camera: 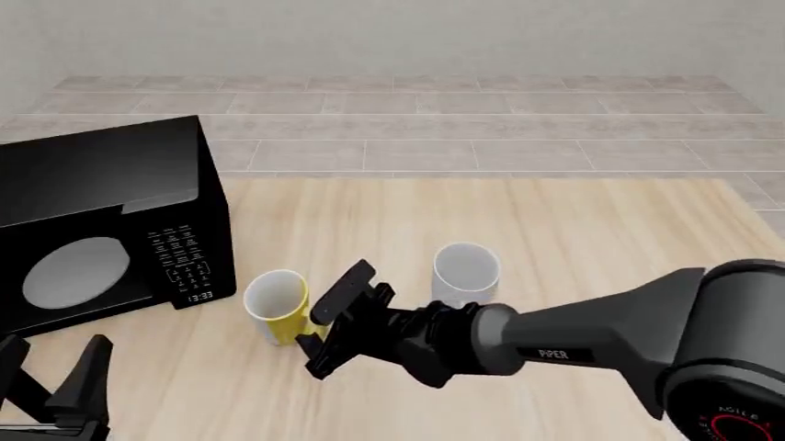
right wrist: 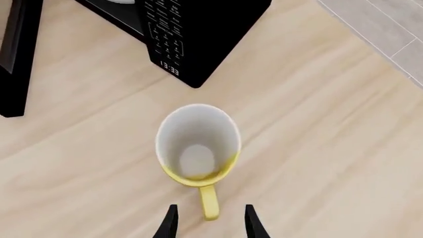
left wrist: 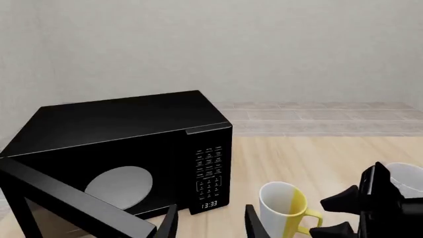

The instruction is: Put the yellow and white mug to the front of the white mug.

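Note:
The yellow and white mug (camera: 275, 301) stands upright on the wooden table, just right of the microwave, handle toward the near right. The taller white mug (camera: 466, 270) stands upright farther right and a little farther back. My right gripper (camera: 329, 323) is open at the yellow mug's handle (right wrist: 209, 201), one finger on either side and not closed on it. In the left wrist view the same mug (left wrist: 283, 207) shows beside my right gripper (left wrist: 327, 216), which partly hides the white mug (left wrist: 406, 177). My left gripper (camera: 50, 377) is open and empty at the near left.
A black microwave (camera: 110, 211) fills the table's left side, close to the yellow mug. Its door (left wrist: 66, 198) hangs open toward the near edge. Bare wooden tabletop (camera: 589, 239) lies to the right of and behind the white mug.

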{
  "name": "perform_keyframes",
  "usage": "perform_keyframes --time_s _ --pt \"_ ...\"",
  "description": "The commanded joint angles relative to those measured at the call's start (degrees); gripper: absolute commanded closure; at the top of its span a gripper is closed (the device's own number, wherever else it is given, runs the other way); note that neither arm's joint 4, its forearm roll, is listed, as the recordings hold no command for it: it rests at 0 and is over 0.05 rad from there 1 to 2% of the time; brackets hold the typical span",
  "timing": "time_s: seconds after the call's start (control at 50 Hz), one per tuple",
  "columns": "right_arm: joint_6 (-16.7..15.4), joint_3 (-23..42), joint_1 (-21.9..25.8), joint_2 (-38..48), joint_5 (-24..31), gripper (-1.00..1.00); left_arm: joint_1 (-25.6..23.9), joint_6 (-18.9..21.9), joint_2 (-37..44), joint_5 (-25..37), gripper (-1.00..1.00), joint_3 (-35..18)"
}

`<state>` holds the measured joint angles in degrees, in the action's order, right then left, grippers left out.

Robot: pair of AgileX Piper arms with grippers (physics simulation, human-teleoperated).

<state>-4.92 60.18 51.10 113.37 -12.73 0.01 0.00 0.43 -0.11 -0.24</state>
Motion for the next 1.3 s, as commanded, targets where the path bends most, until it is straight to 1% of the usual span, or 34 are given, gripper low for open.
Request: perform_keyframes --time_s 0.02,0.22,0.34,0.36,0.6,0.8,0.88,1.0,1.3 --pt "-0.02 2.1 -0.61 2.81 0.08 -1.0 -0.01 0.01 0.01 0.0 -1.0 0.0" --pt "1.24 3.13 0.04 4.7 -0.47 -1.0 0.0 0.0 0.0 0.0 -1.0 0.0" --pt "1.45 3.23 0.12 5.23 -0.67 -1.0 0.0 -0.01 0.0 0.0 -1.0 0.0" --pt "1.59 2.65 0.35 4.69 -1.04 1.0 -0.01 0.01 0.0 0.0 -1.0 0.0" --pt "0.42 2.18 -0.03 2.5 0.06 1.0 -0.01 0.0 0.0 0.0 -1.0 0.0" --pt "-1.82 1.59 -1.02 -3.77 2.52 1.0 0.0 0.0 0.0 0.0 -1.0 0.0" --pt "-1.97 1.52 -1.29 -6.23 3.38 1.0 0.0 -0.01 0.0 0.0 -1.0 0.0" --pt "-2.78 2.13 -1.94 -7.21 4.72 1.0 -0.01 0.01 0.0 0.0 -1.0 0.0" --pt "-4.47 6.09 -5.41 -9.61 11.45 1.0 0.0 0.0 -0.01 0.0 -1.0 0.0"
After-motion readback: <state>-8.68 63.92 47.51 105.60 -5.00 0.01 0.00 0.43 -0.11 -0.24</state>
